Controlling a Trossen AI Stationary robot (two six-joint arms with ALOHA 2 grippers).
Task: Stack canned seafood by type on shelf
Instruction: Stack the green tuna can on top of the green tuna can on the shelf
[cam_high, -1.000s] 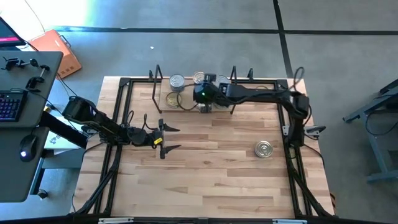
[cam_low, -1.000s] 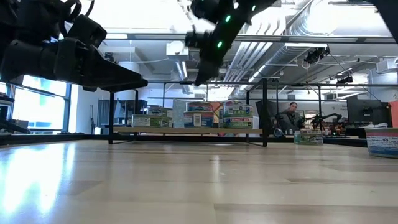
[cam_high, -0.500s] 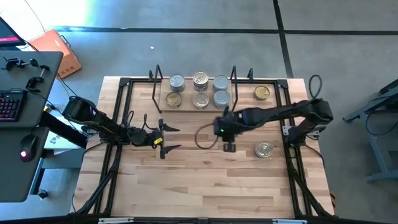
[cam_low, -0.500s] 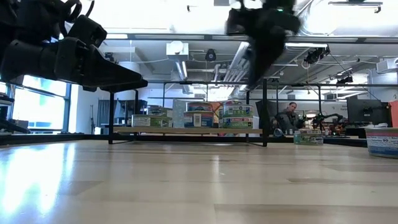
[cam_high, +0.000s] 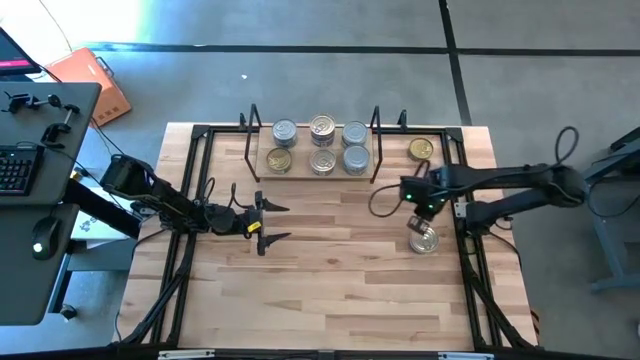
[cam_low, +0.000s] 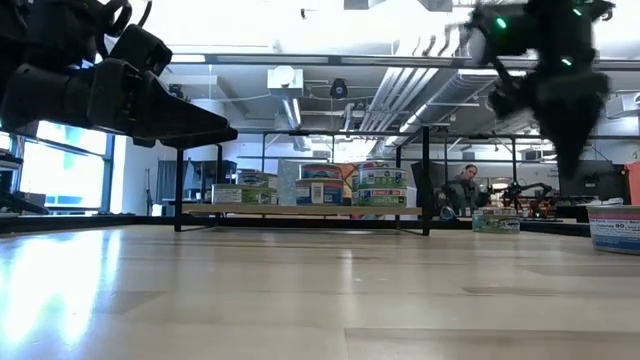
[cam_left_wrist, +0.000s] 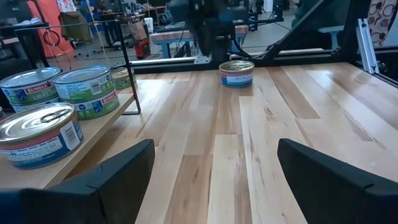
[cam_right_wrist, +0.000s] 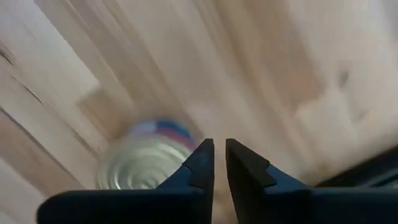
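The shelf sits at the upper middle of the high view, its board carrying tins in two rows, some of them stacked. One gold-topped tin stands just beside the rack on the bare table, to the right of its wire uprights. A silver-topped tin sits alone at the right of the table.

The right gripper hangs above that lone tin, at the right of centre. Its wrist view shows the fingers pressed nearly together with only a thin slit between them, nothing pinched, and the tin below them, off to one side.

Over at the left of the high view, the left gripper waits above the table with its fingers spread wide and empty.

The worry here, as I see it, is the right gripper's fingers. Drawn this close, they cannot straddle the tin; if the arm drops without spreading them first, the tips would land on the lid or rim and shove or tip it toward the table's right edge. The gripper also looks off-centre over the tin, so a one-sided pinch could let it slip.
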